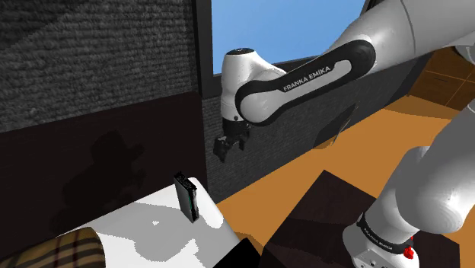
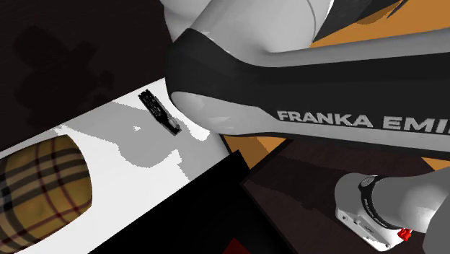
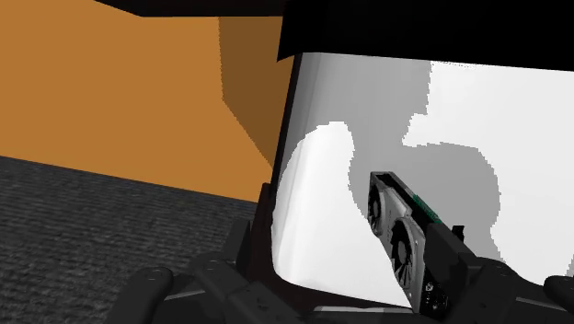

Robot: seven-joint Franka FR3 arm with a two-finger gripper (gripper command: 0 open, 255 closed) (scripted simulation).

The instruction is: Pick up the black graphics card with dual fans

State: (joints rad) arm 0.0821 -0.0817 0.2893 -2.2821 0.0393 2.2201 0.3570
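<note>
Black dual-fan graphics card [image 1: 186,196] stands on edge near a corner of the white bench [image 1: 145,228], the gripper [image 1: 228,146] hanging clear of it, fingers spread

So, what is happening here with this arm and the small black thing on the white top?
A white Franka arm is meant to pick up the black graphics card, which stands on its edge near a corner of the white surface. The gripper hangs in the air above the card, open and holding nothing. The card is not yet touched. A plaid cushion lies further along the same surface.
</note>
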